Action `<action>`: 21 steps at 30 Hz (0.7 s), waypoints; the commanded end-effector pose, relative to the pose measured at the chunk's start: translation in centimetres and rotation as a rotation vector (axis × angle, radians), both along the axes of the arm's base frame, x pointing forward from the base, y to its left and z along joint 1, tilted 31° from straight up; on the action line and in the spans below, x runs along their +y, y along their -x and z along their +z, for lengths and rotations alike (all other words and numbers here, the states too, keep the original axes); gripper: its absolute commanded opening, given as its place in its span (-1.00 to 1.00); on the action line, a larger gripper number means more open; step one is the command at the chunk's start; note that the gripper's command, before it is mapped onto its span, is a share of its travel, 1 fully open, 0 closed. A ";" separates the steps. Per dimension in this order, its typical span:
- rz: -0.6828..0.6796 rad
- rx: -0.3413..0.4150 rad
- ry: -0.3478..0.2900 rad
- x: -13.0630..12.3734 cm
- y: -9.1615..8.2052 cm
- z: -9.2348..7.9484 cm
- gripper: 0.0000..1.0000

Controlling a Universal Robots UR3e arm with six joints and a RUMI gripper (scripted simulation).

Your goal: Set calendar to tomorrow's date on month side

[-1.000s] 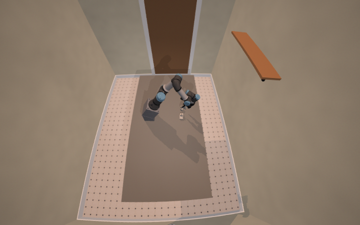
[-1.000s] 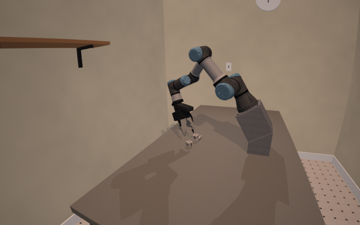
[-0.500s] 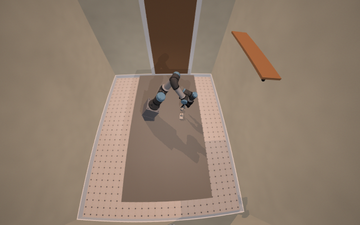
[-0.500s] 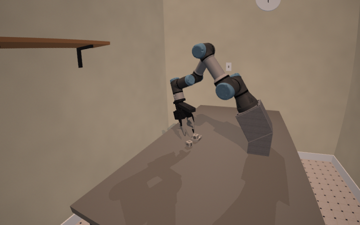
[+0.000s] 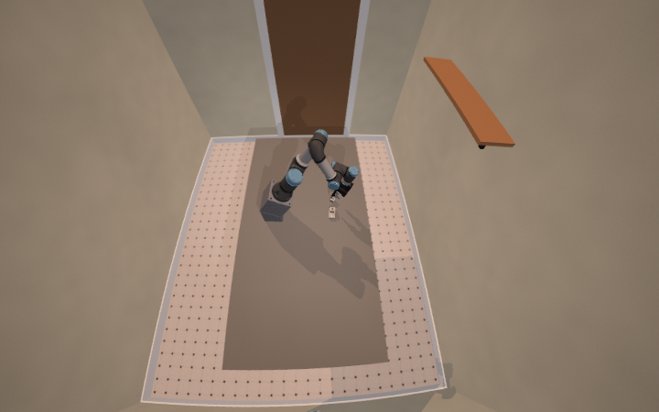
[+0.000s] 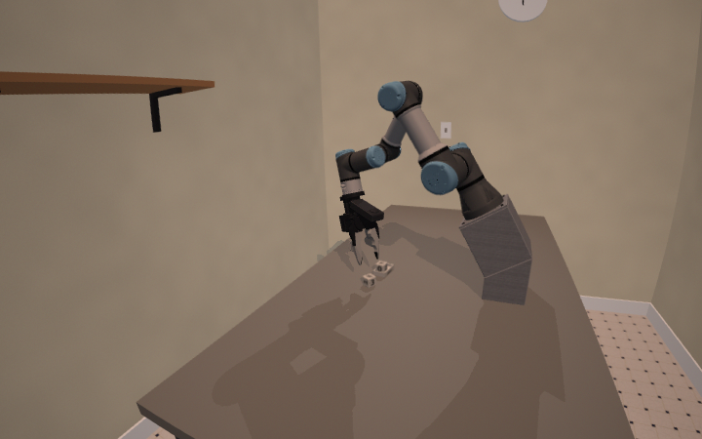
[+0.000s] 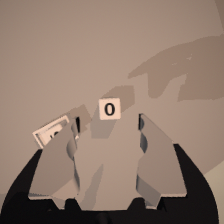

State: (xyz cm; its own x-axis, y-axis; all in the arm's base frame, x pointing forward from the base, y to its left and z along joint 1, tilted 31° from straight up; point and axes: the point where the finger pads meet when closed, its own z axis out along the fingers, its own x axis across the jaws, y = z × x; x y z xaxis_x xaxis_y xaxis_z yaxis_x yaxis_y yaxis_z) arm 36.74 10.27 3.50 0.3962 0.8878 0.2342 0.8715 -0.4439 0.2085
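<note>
Two cubes, one tray; claw partly spread.

Black two-jaw claw gripped nothing above white loose cube, "0" up. Second white cube sat in white rectangular tray, nearer grey-brown counter's shelf-side edge.

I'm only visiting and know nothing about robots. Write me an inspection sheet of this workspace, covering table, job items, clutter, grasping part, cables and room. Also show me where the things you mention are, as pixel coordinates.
Surface: plain brown tabletop (image 5: pixel 301 330) (image 6: pixel 413 373) (image 7: pixel 50 50), crossed by shadows; no spills or damage seen.
Job's things: loose cube (image 5: pixel 332 199) (image 6: pixel 369 280) (image 7: pixel 109 109) on the table, 0 facing up; tray (image 5: pixel 331 217) (image 6: pixel 389 268) (image 7: pixel 37 137) beside it holds the other cube (image 6: pixel 381 265), its digits too small to read surely.
Clutter: nothing seen.
Grippers: one end effector (image 5: pixel 335 195) (image 6: pixel 368 259) (image 7: pixel 108 116), partly open above the loose cube, holding nothing.
Cables: nothing seen.
Surroundings: wall shelf (image 5: pixel 469 99) (image 6: pixel 103 83), clock (image 6: pixel 523 9), brown door (image 5: pixel 310 62).
</note>
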 end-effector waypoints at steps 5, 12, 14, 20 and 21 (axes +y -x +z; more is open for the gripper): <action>-0.006 -0.020 0.008 -0.1 -0.2 0.1 -0.17; -0.013 -0.052 0.027 -0.1 -0.3 -0.1 -0.17; -0.015 -0.059 0.030 -0.1 -0.3 -0.1 -0.17; -0.026 -0.103 0.053 -0.1 -0.3 -0.3 -0.17; -0.029 -0.113 0.057 -0.1 -0.3 -0.3 -0.17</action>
